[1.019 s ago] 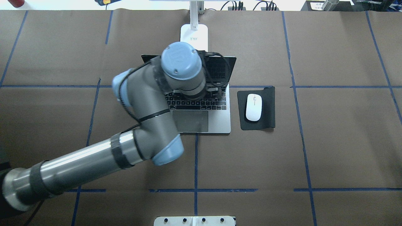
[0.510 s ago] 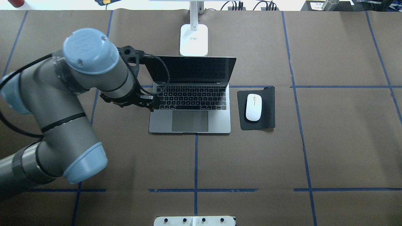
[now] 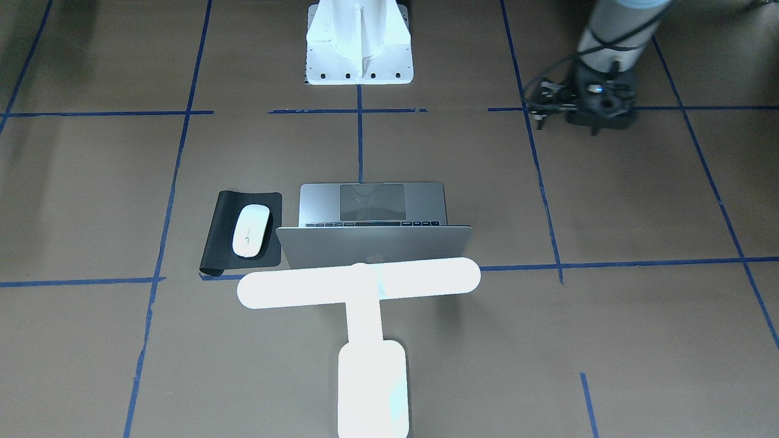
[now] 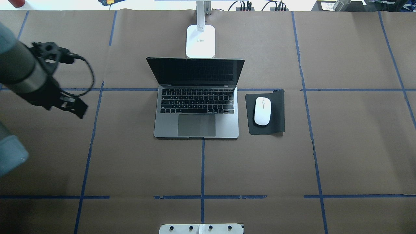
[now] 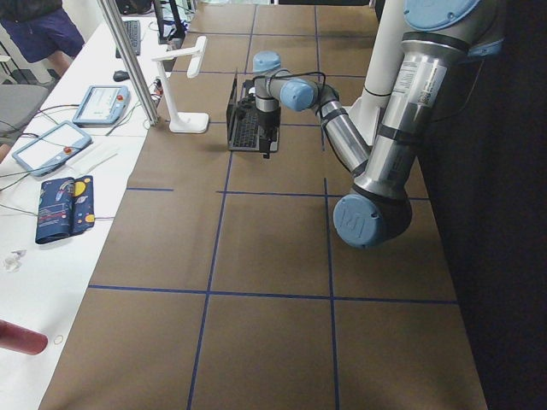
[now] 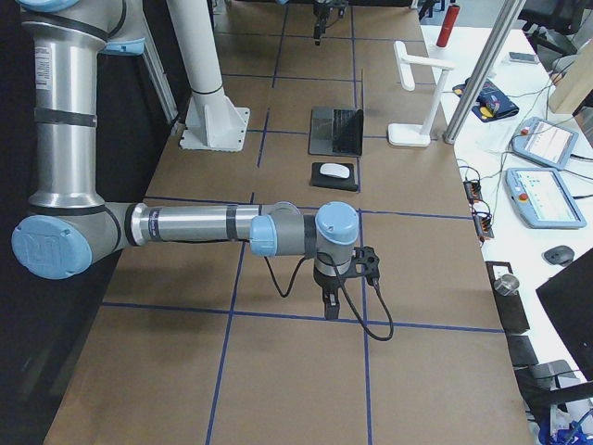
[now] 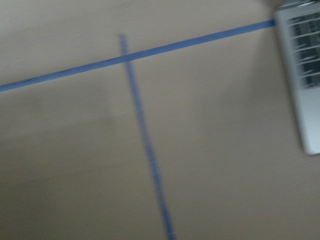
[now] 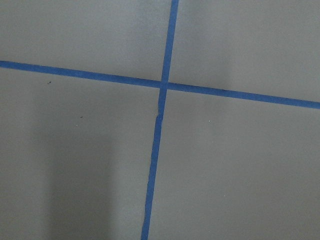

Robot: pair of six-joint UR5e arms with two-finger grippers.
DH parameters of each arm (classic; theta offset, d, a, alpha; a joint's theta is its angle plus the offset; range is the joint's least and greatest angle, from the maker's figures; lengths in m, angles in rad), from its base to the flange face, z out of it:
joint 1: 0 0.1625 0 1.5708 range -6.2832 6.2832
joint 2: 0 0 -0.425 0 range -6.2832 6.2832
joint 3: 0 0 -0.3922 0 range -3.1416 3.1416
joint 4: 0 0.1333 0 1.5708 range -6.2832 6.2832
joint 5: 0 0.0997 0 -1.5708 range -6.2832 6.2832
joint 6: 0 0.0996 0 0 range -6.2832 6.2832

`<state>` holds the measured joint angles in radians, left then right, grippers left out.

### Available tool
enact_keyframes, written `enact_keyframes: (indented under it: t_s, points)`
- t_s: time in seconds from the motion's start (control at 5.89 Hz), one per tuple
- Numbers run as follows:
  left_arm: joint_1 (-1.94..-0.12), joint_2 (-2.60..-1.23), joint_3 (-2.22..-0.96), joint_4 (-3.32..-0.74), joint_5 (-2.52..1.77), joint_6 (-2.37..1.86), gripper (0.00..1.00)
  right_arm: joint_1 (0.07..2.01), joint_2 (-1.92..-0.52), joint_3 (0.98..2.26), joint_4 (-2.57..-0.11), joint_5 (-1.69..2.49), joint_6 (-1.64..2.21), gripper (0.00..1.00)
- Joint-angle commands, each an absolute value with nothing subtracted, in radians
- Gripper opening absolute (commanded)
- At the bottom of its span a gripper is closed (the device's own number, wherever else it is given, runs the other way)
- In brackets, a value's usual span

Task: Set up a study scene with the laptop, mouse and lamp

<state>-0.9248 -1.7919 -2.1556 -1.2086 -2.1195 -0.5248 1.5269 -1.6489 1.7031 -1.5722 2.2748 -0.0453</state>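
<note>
laptop [image 4: 196, 125] sits open, lamp [image 3: 359, 285] just behind its lid, mouse [image 4: 262, 111] on the black pad [image 4: 280, 110] beside it. left gripper [image 4: 78, 109] hangs well off to the side, blurry, right gripper [image 6: 329, 304] far away; left one's open, can't tell if the right one is.

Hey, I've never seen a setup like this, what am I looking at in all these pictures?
A robot's left arm and right arm reach over a brown table. Cameras look from above, the front, both table ends, and each wrist. An open laptop sits mid-table, a white lamp beyond its screen, a white mouse on a black pad beside it. The left hand hangs off to the laptop's side, the right hand over bare table; neither seems to hold anything.
</note>
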Motion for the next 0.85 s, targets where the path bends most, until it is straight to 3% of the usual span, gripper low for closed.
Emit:
enact_keyframes:
  t_s: [0.0,0.51,0.68]
  points:
    - [-1.157,-1.642,-2.110,-1.207,-2.198,-0.189,1.00,1.528,-1.657,1.698,-1.572,2.334,-0.043,1.00]
    - [-1.482,-1.608,-1.797,-1.227,-2.308,0.203,1.00,1.534,-1.667,1.687,-1.572,2.382,-0.046,1.00]
    - [-1.524,-1.602,-1.757,-1.227,-2.310,0.210,1.00,1.540,-1.677,1.684,-1.572,2.384,-0.048,1.00]
